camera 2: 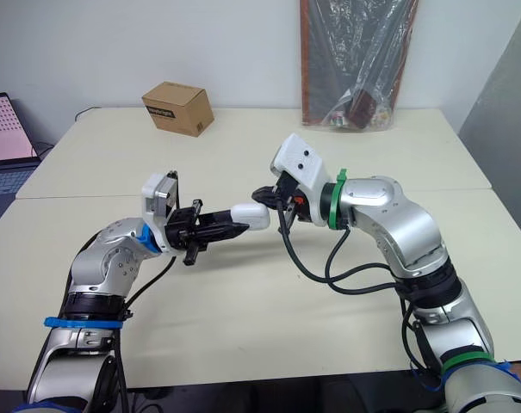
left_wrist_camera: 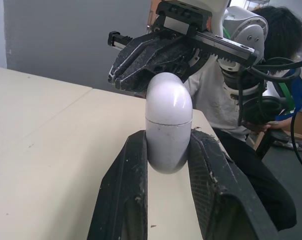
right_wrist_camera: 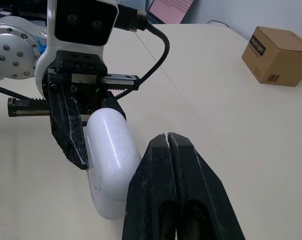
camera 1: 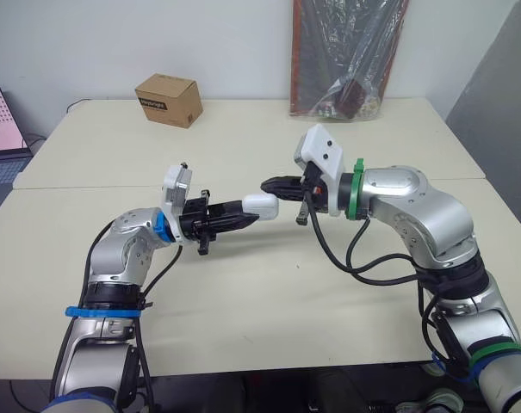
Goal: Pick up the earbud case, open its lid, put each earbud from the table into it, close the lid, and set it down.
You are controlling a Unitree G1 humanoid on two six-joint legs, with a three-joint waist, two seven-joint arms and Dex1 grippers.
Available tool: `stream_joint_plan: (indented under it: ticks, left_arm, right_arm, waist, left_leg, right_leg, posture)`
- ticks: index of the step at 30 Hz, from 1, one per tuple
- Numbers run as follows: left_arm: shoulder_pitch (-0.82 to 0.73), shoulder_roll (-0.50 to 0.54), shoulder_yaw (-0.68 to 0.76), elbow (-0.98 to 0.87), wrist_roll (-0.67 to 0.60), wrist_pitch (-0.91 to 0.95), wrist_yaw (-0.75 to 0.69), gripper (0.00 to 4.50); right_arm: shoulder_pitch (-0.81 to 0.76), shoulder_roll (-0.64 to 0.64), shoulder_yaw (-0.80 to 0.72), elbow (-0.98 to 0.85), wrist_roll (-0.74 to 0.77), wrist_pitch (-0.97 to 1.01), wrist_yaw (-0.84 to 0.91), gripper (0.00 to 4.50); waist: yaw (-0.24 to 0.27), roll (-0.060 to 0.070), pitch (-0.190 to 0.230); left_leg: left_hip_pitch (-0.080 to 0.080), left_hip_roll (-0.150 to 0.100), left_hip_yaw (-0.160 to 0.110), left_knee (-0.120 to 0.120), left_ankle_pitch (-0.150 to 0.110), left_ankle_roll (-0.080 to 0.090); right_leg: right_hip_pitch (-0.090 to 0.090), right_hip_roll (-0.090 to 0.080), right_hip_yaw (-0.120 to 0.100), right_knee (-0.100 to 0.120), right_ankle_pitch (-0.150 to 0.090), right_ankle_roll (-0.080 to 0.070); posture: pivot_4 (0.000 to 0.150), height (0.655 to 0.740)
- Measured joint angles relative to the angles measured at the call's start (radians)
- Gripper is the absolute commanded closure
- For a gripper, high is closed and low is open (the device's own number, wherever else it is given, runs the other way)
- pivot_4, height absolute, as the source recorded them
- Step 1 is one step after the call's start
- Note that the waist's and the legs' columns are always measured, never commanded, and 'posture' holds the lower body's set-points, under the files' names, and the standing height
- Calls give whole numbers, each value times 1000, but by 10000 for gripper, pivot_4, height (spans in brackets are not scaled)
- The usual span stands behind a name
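Observation:
A white oval earbud case (camera 1: pixel 262 205) with its lid closed is held above the cream table (camera 1: pixel 269 292) at mid-table. My left gripper (camera 1: pixel 247 213) is shut on its lower half, one black finger (left_wrist_camera: pixel 126 185) on each side; the rounded lid end (left_wrist_camera: pixel 169 95) sticks out past the fingertips. My right gripper (camera 1: pixel 269 184) is shut with nothing in it. Its tips (right_wrist_camera: pixel 163 142) sit right beside the case's lid end (right_wrist_camera: pixel 111 160); I cannot tell whether they touch it.
A brown cardboard box (camera 1: pixel 168 100) stands at the table's far left. A plastic-wrapped board (camera 1: pixel 346 56) leans on the wall right of centre. A laptop (camera 1: pixel 2 129) sits off the left edge. A person (left_wrist_camera: pixel 270 30) is seated behind the right arm.

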State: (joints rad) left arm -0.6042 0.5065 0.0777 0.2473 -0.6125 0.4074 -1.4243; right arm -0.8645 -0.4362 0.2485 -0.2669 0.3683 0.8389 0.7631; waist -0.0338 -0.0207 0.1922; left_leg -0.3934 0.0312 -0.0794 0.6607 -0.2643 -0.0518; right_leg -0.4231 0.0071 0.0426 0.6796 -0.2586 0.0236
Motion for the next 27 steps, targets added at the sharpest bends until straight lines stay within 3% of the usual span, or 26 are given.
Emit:
stream_joint_plan:
  ticks: [7,14,20,27]
  left_arm:
    - [-6,23,7,-4,-8,87,55,36984]
    - [-5,28,6,-17,-12,171,125,36984]
    - [-10,60,-67,-19,82,291,275,36984]
    - [-89,16,-146,102,161,364,356,36984]
  right_arm:
    - [75,-54,-108,-152,71,67,-16,44484]
    - [151,-74,-118,-233,127,110,-41,44484]
    - [253,-140,-125,-209,126,113,-37,44484]
    - [305,-153,-128,-176,115,79,-46,44484]
  waist:
    - [1,0,0]
    - [-1,0,0]
    - [1,0,0]
    - [1,0,0]
  left_leg:
    - [0,0,-1,-1,0,0]
    - [0,0,-1,0,0,0]
    - [0,-1,0,0,0,0]
    - [0,-1,0,0,0,0]
  right_leg:
    - [0,0,-1,0,0,0]
    - [0,0,-1,0,-1,2]
    - [1,0,0,0,-1,2]
    - [1,0,0,0,-1,2]
  posture:
    - [1500,7400]
    - [1500,7400]
    - [1500,7400]
    - [1500,7400]
